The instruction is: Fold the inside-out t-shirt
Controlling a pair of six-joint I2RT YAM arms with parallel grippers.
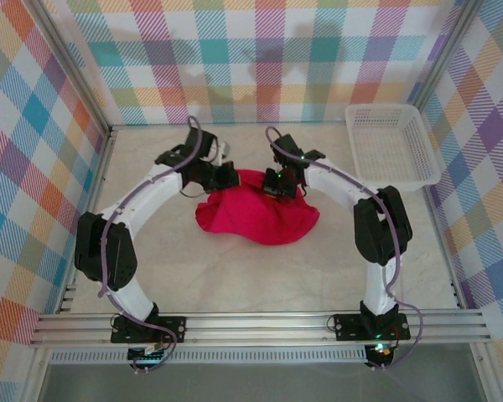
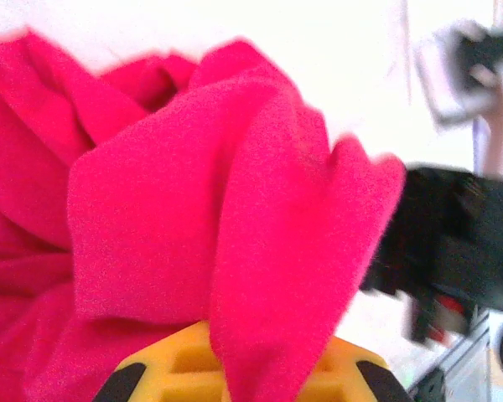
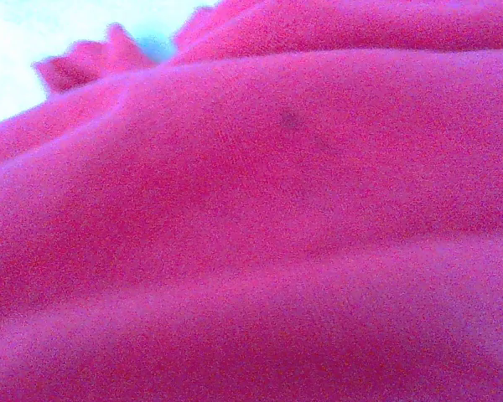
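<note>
top external: crumpled bright red cloth t-shirt (image 1: 256, 216) is clenched by left tool (image 1: 230, 178) and right tool (image 1: 276, 186); spreading flat is probably needed next.

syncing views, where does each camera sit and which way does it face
top external: above and behind the arms, looking down on the table; both arms, left gripper and right gripper at the t-shirt
left wrist: on the left arm, looking past its yellow part at bunched t-shirt cloth; right gripper blurred at right
right wrist: on the right arm, pressed close against t-shirt cloth
shared: all see the t-shirt; top and left wrist both catch the right gripper
</note>
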